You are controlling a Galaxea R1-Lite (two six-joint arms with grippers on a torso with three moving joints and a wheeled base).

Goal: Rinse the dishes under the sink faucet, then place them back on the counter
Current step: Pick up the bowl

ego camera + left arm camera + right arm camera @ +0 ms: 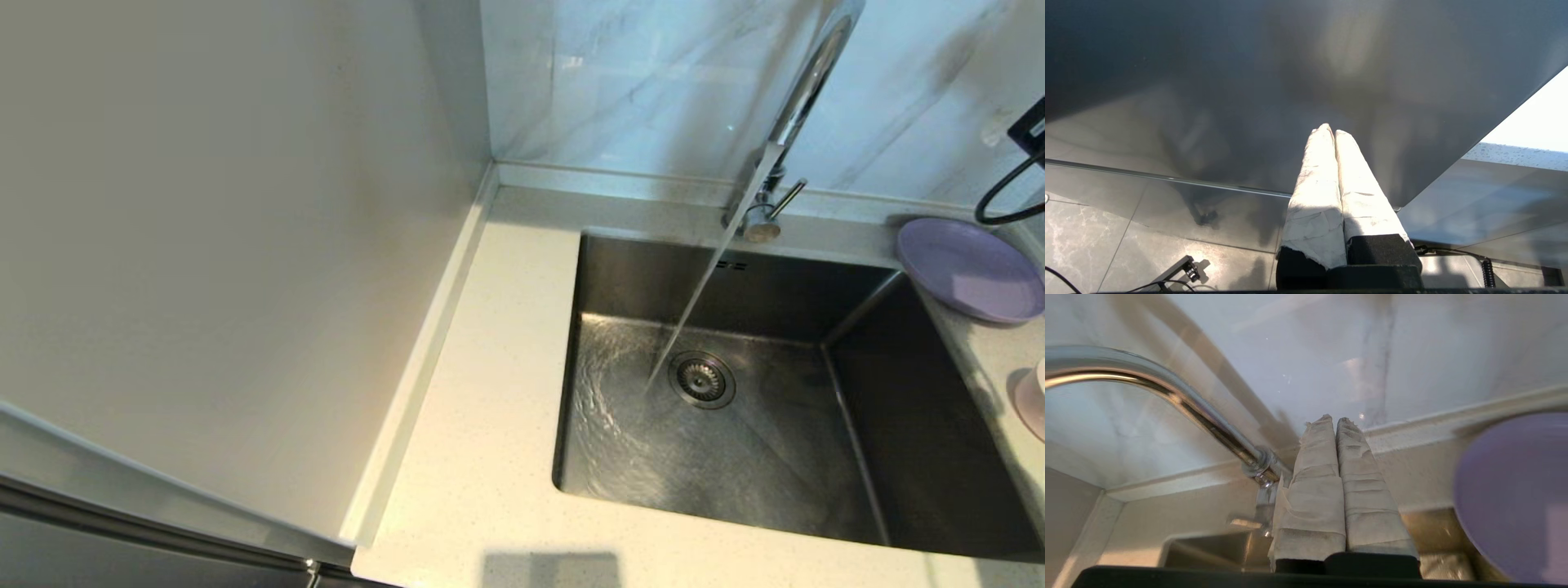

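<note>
Water runs from the chrome sink faucet (pixel 796 114) into the steel sink (pixel 620 425), landing just left of the drain (pixel 702 380). A lavender plate (pixel 971 269) lies on the counter (pixel 490 392) at the sink's far right corner. A pale pink dish (pixel 1030 398) shows partly at the right edge. My right gripper (pixel 1334 418) is shut and empty, above the sink, with the faucet (pixel 1208 416) on one side and the plate (pixel 1515 494) on the other. My left gripper (pixel 1331 130) is shut and empty, low beside a dark cabinet front, away from the sink.
A grey-veined marble wall (pixel 653 82) stands behind the sink, and a tall pale panel (pixel 204 245) closes off the left. A black cable loop (pixel 1008 192) hangs at the far right above the plate. The faucet's thin lever (pixel 788 198) points right.
</note>
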